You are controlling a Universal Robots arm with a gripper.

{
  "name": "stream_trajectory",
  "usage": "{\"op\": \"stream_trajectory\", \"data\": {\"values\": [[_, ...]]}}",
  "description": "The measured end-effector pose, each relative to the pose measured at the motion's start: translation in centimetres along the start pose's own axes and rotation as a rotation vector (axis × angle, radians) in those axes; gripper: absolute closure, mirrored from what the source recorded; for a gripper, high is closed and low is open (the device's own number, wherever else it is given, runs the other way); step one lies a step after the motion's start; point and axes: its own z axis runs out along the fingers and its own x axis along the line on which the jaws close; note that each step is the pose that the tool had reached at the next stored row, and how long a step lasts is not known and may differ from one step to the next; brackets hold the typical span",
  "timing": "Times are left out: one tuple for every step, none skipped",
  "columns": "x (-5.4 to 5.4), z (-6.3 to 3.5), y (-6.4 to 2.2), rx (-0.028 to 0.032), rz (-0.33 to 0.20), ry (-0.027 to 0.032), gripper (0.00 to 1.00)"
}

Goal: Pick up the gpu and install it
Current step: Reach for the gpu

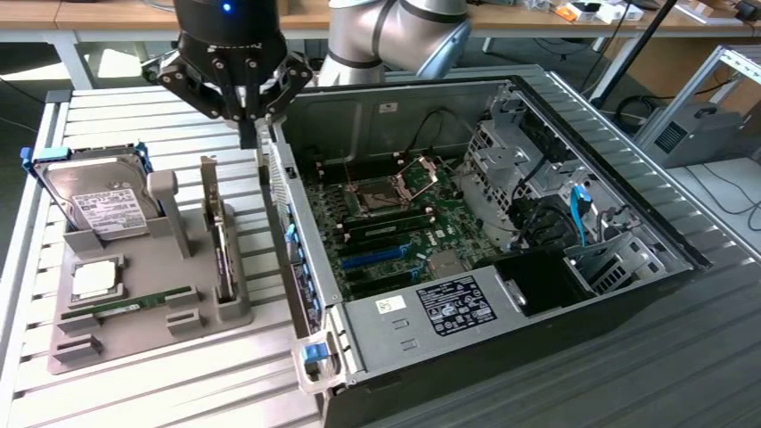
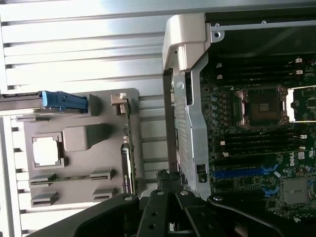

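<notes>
Since the gpu [image 1: 217, 236] [image 2: 126, 153] stands on its long edge in a slot of the grey holder [image 1: 119, 334] [image 2: 79, 163], along the holder's edge nearest the computer case [image 1: 356, 111] [image 2: 190, 123], the step in hand reads as the approach for the pick. The card has not been lifted. The holder lies on the slatted tabletop [image 1: 143, 125], towards the exterior view's left. The gripper [image 1: 249, 138] [image 2: 168, 180] hangs above the narrow strip of tabletop between the holder and the case's rear wall, near the card's far end but apart from it. Its jaws are clenched and, as far as the dark fingertips let me judge, on nothing.

To do this well, the jaws should part before any descent, since closed tips would strike the card's top edge. They should line up so that one pad meets each flat face. A hold near the middle of the upper edge, clear of the metal bracket end, would probably balance best. The card ought to come straight up out of its slot, without tilt, and the hard drive [image 1: 105, 207] at the holder's far edge stays well clear.
</notes>
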Motion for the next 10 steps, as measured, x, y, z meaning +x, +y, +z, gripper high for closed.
{"op": "stream_trajectory", "data": {"values": [[0.3,-0.01,-0.02,0.0001,0.000,0.0000,0.90],[0.6,-0.02,-0.04,0.0000,0.000,0.0000,0.90],[1.0,-0.02,-0.07,-0.0001,0.000,-0.0001,0.90],[1.3,-0.03,-0.10,0.0000,0.000,0.0001,0.90],[1.6,-0.04,-0.12,0.0001,0.000,0.0001,0.90],[1.8,-0.05,-0.14,0.0001,0.000,0.0000,0.90],[2.2,-0.05,-0.16,0.0000,0.000,0.0000,0.90],[2.5,-0.06,-0.19,0.0001,0.000,0.0000,0.90],[2.7,-0.06,-0.20,0.0000,0.000,0.0000,0.90],[2.7,-0.06,-0.20,0.0000,0.000,0.0000,0.90]]}}
